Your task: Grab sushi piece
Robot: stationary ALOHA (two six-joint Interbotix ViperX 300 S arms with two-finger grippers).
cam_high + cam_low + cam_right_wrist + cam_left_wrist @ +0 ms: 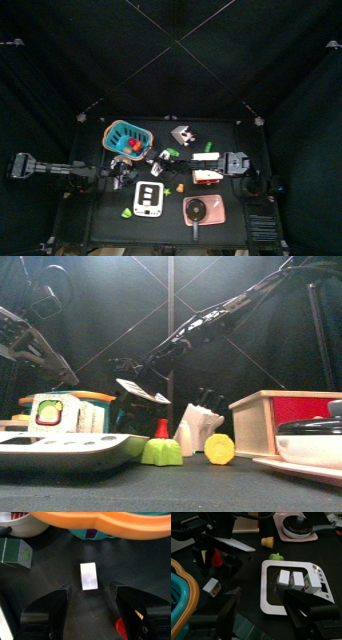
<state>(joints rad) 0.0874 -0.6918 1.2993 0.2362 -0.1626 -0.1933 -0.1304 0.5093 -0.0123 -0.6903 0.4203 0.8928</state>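
Sushi piece (88, 576), a white oblong, lies flat on the table (47, 577) near its middle, directly ahead of the right gripper (92, 592). The gripper's two jaws stand wide apart on either side of the piece without touching it and hold nothing. In the top view the piece (205, 157) is hidden under the right arm's tip. Beyond it stands the basket (127, 137), teal with an orange rim, holding a red item (134, 146) too small to identify; in the right wrist view only the rim and a strip of the teal wall show, cut off by the picture's edge. The left gripper (261, 604) hangs beside the white tray (271, 597), jaws spread and empty. Three white-and-green blocks (294, 579) lie side by side in the tray. The pink tray (284, 537) carries a pot (298, 526) with a dark lid. The wooden box (287, 421) at the front has a red inside, and its contents are hidden from every view. A yellow piece (219, 449) and a green piece (162, 453) lie loose on the table near the front.
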